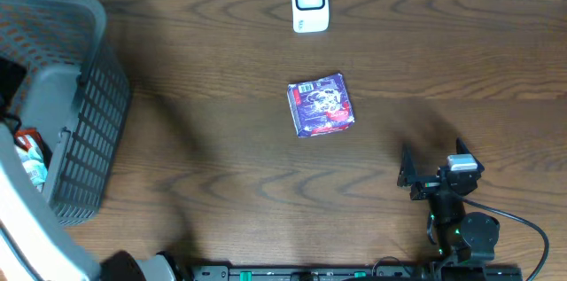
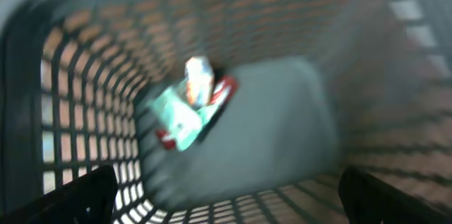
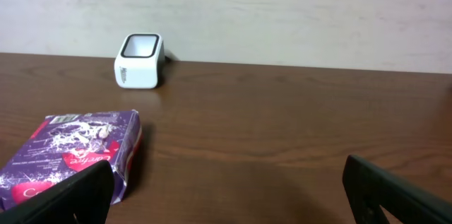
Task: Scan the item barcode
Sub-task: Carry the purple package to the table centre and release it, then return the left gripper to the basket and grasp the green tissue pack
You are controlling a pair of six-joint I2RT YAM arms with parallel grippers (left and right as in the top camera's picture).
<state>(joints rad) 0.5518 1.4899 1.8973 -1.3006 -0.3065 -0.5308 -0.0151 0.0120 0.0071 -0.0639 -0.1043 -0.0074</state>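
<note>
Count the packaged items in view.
2: a purple packet on the table, near the white scanner, and a teal-and-red packet inside the grey basket. That view is blurred, so the basket may hold more.

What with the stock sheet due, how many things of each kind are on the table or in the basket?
Scanner: 1
Purple packet: 1
Basket: 1
Teal-and-red packet in the basket: at least 1, too blurred to split further
Total: at least 4
</note>
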